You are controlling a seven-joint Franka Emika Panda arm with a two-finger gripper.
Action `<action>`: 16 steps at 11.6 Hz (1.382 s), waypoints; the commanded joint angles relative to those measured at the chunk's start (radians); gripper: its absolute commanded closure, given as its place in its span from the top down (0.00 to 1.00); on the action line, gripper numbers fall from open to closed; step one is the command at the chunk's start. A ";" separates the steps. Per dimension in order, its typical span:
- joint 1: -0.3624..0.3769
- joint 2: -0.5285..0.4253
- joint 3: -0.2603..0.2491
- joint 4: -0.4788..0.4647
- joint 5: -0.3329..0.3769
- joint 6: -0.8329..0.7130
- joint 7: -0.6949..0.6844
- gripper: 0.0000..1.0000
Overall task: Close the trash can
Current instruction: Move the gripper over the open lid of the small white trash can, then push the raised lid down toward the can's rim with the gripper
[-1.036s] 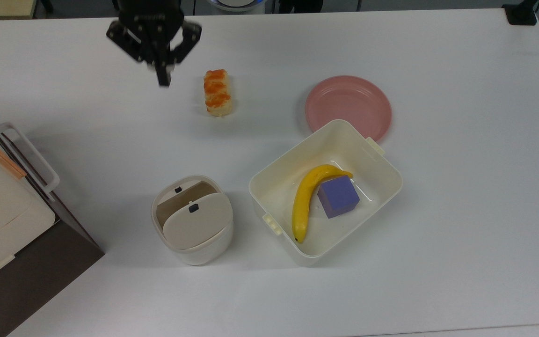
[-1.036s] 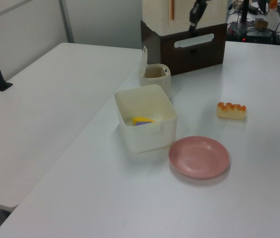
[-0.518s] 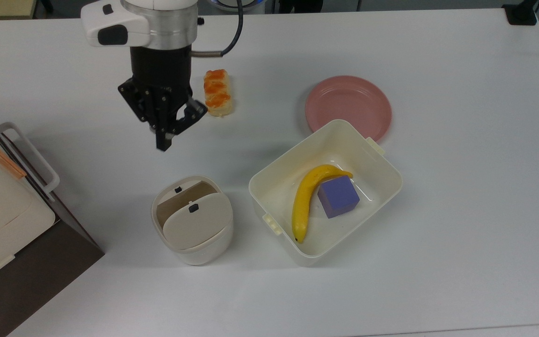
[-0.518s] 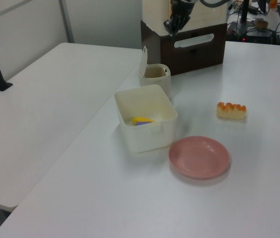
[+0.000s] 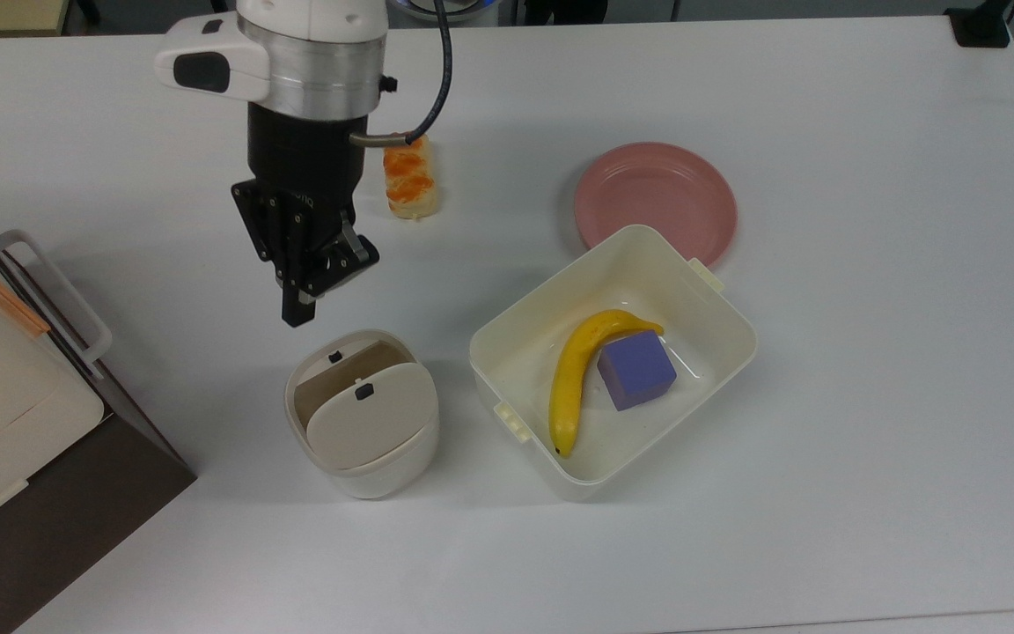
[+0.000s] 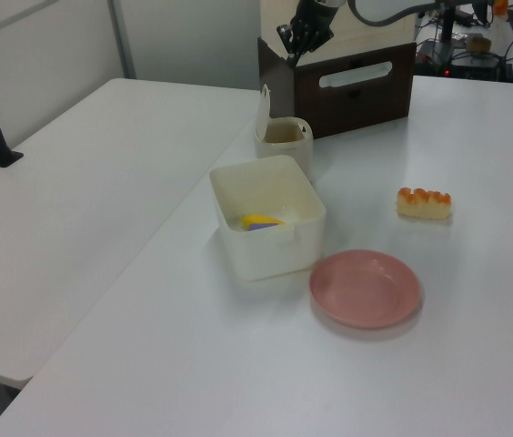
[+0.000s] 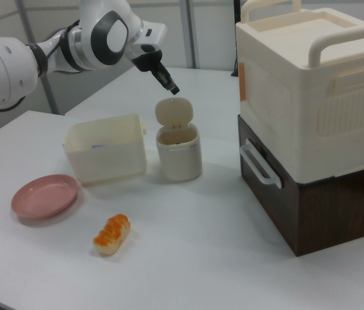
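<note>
Stands on the white table (image 5: 824, 493) just beside the cream tub (image 5: 727, 313), at the top view's left of it: the trash can (image 5: 364, 458), small, cream-white, rounded-square. Lid (image 7: 173, 111) raised, near upright on its hinge, on the far side of the can from the gripper in the top view, with a small black button (image 5: 364, 391) on its outer face. Opening exposed.

Hovers above and behind the can, away from the tub, well clear of the lid: the gripper (image 5: 298, 310). Fingers drawn close together, holding nothing.

Handling, as judged: thin plastic, light, stiff, smooth. Likely to slide or tip under a sideways shove, since nothing anchors the base. No grasp needed. Contact best placed on the lid's outer face near its free top edge, far from the hinge. Push toward the opening and downward. Light force only; press flat until latched.
</note>
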 commanded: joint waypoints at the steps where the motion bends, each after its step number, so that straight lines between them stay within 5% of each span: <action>1: 0.040 0.097 0.007 0.128 -0.092 0.014 0.142 0.00; 5: 0.114 0.221 0.002 0.275 -0.158 -0.017 0.201 0.00; 10: 0.106 0.226 0.004 0.260 -0.202 -0.022 0.185 0.00; 13: 0.105 0.206 0.007 0.221 -0.204 -0.107 0.005 0.00; 16: 0.105 0.201 0.005 0.214 -0.206 -0.112 -0.025 0.00</action>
